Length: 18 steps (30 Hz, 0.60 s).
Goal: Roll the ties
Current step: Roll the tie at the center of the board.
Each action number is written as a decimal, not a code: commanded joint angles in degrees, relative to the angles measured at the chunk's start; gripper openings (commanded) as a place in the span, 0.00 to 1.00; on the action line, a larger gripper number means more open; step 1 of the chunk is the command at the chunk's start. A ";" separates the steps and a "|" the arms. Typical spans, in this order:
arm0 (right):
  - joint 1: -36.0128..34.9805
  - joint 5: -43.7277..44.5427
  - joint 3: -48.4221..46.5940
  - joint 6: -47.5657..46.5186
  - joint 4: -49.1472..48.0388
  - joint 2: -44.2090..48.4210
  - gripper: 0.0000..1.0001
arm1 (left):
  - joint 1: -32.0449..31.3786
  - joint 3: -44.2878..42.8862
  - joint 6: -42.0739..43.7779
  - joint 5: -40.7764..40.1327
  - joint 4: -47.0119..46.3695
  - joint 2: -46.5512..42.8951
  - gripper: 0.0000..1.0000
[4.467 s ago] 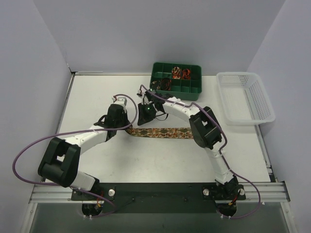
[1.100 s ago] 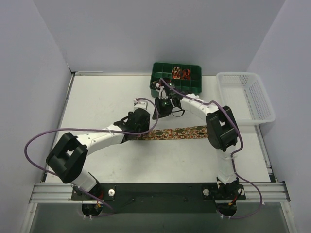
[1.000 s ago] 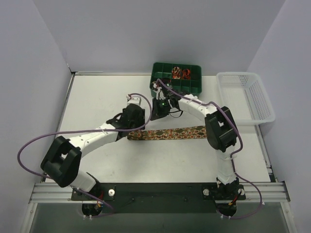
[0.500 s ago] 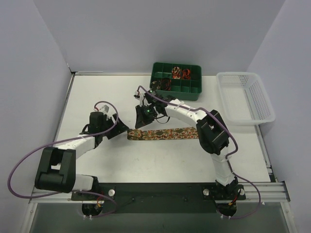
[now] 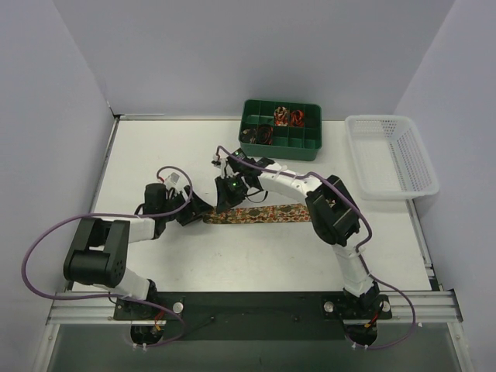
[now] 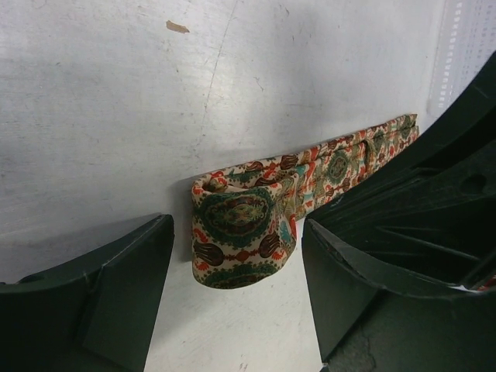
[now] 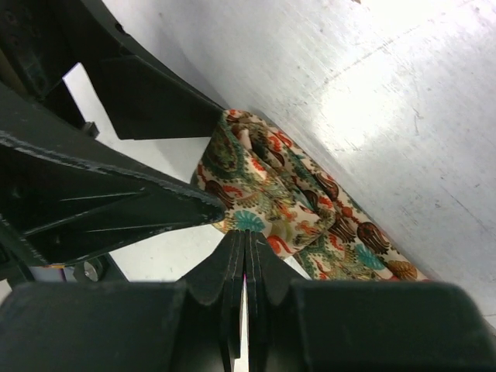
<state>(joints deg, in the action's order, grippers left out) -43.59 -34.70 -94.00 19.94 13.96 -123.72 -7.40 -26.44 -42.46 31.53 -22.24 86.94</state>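
Overhead, tie [image 5: 267, 212] flat, left wrist shows folded end inside spread left pincer [image 6: 237, 240]

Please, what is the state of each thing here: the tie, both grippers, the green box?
tie: flat on the table, one end rolled into a small coil
left gripper: open, one finger each side of the coil
right gripper: shut, tips against the coil
green box: lidless, coiled ties in some compartments
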 commanded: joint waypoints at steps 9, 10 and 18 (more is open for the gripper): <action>0.09 3.06 2.76 -1.58 0.72 -2.93 0.02 | 0.28 2.88 0.53 1.52 -5.44 1.74 0.76; 0.09 3.14 3.03 -1.49 0.72 -2.93 0.02 | 0.28 2.97 0.53 1.69 -5.71 2.27 0.75; 0.35 2.62 2.59 -1.40 0.72 -3.46 0.02 | -1.65 3.06 -0.43 1.96 -10.19 5.96 0.63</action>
<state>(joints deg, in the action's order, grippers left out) -43.55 -33.87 -92.23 19.44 13.39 -126.23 -7.90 -24.23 -43.11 33.93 -30.61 90.28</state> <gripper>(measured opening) 0.033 0.659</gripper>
